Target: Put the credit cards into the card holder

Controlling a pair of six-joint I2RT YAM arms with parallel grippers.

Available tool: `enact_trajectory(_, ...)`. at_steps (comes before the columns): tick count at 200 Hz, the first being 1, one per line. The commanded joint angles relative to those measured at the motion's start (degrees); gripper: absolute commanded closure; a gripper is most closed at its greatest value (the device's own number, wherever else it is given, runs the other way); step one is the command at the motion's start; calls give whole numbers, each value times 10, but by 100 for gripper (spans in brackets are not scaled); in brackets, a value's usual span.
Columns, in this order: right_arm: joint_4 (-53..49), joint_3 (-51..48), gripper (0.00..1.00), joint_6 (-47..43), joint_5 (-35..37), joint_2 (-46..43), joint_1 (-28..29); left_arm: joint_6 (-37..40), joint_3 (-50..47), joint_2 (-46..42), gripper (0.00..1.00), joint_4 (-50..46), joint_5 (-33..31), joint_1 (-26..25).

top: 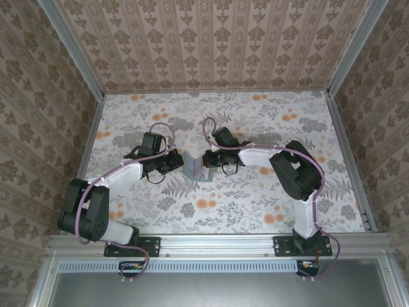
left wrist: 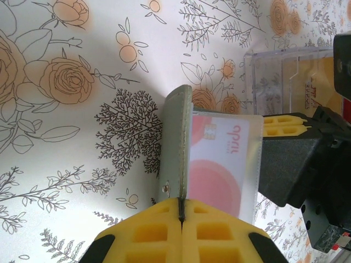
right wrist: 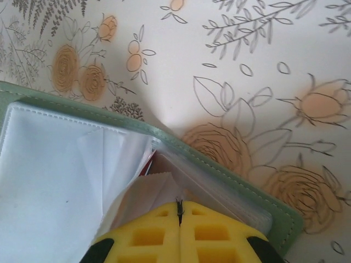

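The grey-green card holder [top: 193, 171] stands open on edge between my two grippers at the table's middle. My left gripper [left wrist: 180, 200] is shut on the edge of its cover [left wrist: 176, 137]. A red credit card [left wrist: 219, 170] sits inside a clear sleeve of the holder. My right gripper [right wrist: 179, 204] is shut on a clear inner sleeve, and a sliver of the red card [right wrist: 149, 161] shows beside it inside the green rim [right wrist: 236, 172]. An orange-yellow card [left wrist: 321, 82] seems to lie in the clear tray.
A clear plastic tray [left wrist: 274, 71] lies just beyond the holder in the left wrist view. The right gripper's black body [left wrist: 290, 159] is close on the holder's far side. Metal rails and patterned walls [top: 89, 128] bound the floral table.
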Motion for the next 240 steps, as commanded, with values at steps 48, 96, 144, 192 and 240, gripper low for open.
enact_trajectory(48,-59,-49,67,8,33,-126,-7,24,0,-3,100,-16,-16,4)
enact_trajectory(96,-126,-57,66,-24,86,-214,-32,25,-21,-3,100,-11,-24,8)
enact_trajectory(144,-169,-74,60,-40,129,-257,-110,26,-50,-16,76,-16,-39,15)
enact_trajectory(192,-203,-47,58,-58,172,-236,-130,40,-64,-47,58,-44,-69,26)
enact_trajectory(240,-210,-1,55,-64,148,-169,-133,55,-65,-95,52,-85,-106,41)
